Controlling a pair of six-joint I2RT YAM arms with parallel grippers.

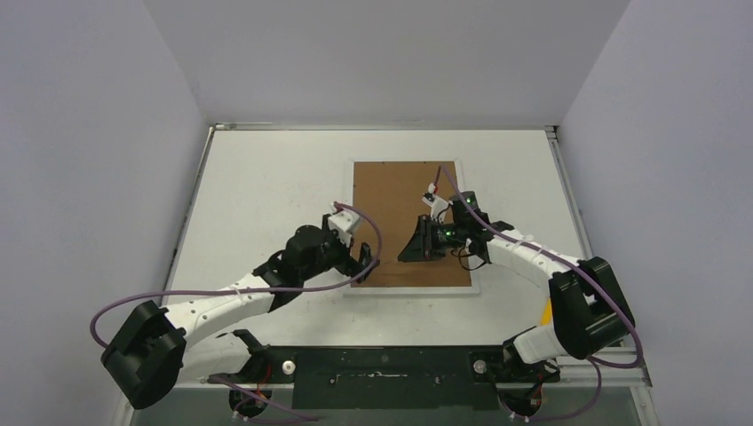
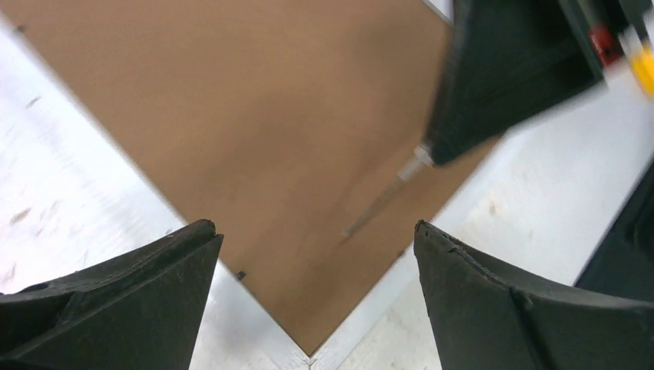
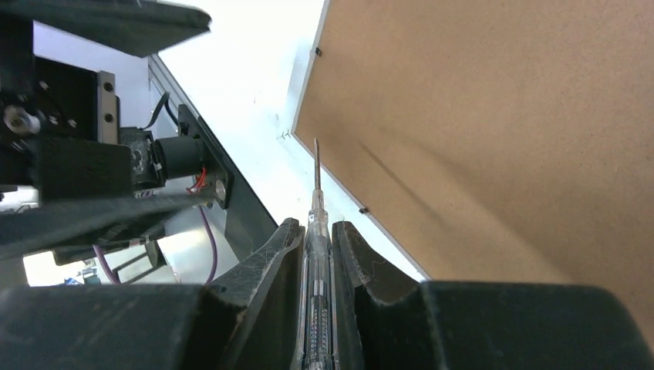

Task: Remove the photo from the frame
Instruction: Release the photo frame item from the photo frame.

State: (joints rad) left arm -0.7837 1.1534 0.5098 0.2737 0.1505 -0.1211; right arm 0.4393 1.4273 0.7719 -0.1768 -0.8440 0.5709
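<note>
While the frame [image 1: 404, 191] lies flat & face down near the ctr of the white table [image 1: 266, 177], only its brown fibreboard back shows, w/ a thin white border round the edge; the photo can't be seen in any view. The left gripper [image 1: 364, 260] hangs over the frame's near-left corner, jaws spread wide w/ nothing btw them. In the left wrist view its fingers [image 2: 139, 293] straddle that corner, w/ brown panel & white rim showing in the gap. The right gripper [image 1: 404, 256] sits over the near half of the backing, pointing toward the left arm, & is clamped on a screwdriver [image 3: 317, 231]: clear handle pinched btw both fingers, thin metal shaft sticking out ahead. The shaft's tip is close to the panel's near-left corner & casts a shadow on the board; whether it touches can't be told. Small dark tabs [image 3: 363, 209] sit along the panel's edge, one just beside the shaft in the right wrist view. The 2 grippers are near each other, not touching
</note>
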